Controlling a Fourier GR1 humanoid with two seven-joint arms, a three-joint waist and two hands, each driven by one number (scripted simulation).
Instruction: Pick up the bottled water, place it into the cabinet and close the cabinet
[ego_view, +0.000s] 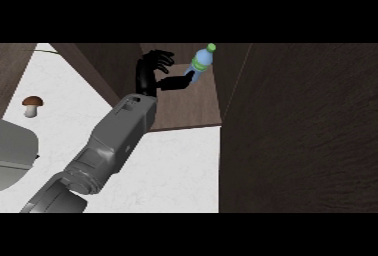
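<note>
Left hand (150, 75): black, jointed; fingers spread and loosely bent, closed round nothing; thumb stretched sideways, its tip at the bottle's lower end.
Forearm (111, 145): grey, boxy panels, matte; rises from the lower left edge.
Bottled water (200, 64): slim, pale blue translucent body, green band and green cap; tilted, cap to the upper right, inside the cabinet.
Cabinet (184, 107): dark brown wood grain, flat shelf board beneath hand and bottle.
Cabinet door (303, 130): broad dark wood panel, standing open at right.
Counter (170, 165): white, faintly marbled.
Mushroom (31, 106): brown cap, pale stem, on the counter well left.
Grey vessel (13, 155): rounded, smooth, at the left edge.
</note>
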